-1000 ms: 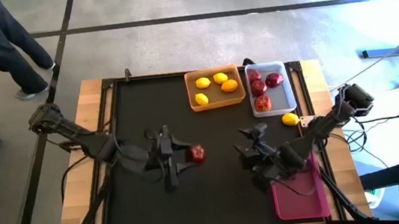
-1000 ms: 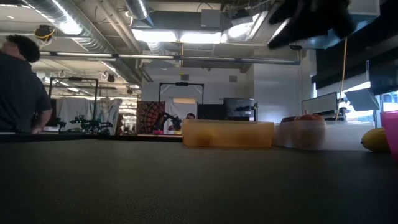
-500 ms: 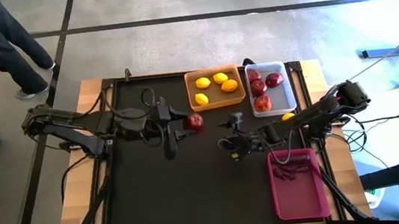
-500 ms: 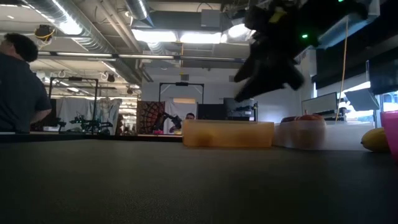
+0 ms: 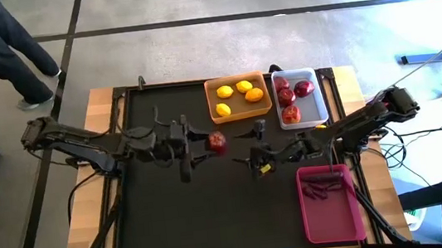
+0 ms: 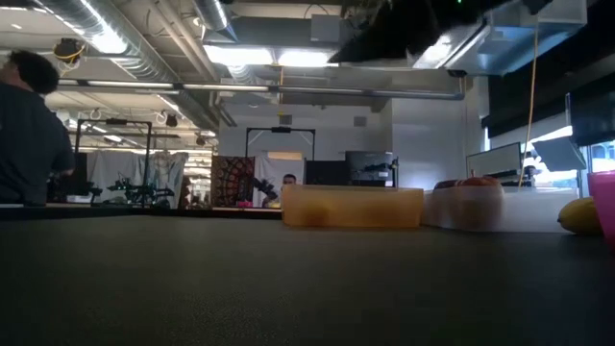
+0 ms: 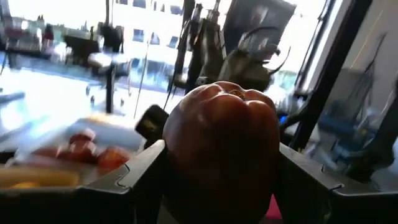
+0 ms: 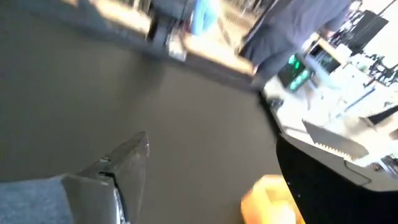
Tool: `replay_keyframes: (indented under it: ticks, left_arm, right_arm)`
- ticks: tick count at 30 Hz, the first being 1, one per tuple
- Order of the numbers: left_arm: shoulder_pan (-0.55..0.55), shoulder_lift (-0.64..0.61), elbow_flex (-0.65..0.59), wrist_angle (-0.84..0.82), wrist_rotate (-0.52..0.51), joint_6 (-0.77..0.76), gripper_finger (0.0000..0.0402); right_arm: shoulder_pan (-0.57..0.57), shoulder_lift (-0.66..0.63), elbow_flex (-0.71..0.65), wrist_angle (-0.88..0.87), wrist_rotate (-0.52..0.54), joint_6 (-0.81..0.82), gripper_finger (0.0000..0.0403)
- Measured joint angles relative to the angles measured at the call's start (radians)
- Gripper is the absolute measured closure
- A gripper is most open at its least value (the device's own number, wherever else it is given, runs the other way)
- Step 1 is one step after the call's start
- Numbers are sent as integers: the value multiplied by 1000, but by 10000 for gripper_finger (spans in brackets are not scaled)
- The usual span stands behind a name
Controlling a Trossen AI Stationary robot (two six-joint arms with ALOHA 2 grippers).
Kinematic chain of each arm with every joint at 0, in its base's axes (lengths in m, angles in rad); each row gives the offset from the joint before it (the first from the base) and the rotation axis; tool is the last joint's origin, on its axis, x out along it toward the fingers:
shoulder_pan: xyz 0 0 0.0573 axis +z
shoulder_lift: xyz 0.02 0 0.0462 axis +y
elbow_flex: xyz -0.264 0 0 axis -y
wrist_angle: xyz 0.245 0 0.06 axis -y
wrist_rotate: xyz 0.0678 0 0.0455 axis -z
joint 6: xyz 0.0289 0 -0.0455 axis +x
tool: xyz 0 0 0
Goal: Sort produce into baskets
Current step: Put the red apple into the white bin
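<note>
Fingers of the left gripper press on either flank of a red apple, carried above the middle of the dark table just short of the orange basket; the right gripper, close beside it, has its fingers spread with nothing between them. Judging by its look, the apple is firm, smooth-skinned and fairly heavy for its size, so a hold across its widest girth, as here, seems safest against slipping or bruising. Farther back, four apples already lie in the white basket, the likely destination, while lemons fill the orange one and dark pieces sit in the magenta basket.
</note>
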Motion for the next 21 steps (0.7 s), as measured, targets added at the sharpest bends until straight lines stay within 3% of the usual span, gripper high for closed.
replay_keyframes:
  ticks: [12, 17, 21]
  left_arm:
    - [-90, 11, -145, 578, -1, 177, 167]
    - [-125, 45, -149, 682, 0, 302, 167]
    - [-124, 75, -149, 743, -2, 330, 147]
  right_arm:
    - [-1, -71, 1, 359, -144, 107, 100]
    - [-1, -41, 2, 558, -299, 138, 100]
    - [-1, -4, 2, 705, -321, 174, 100]
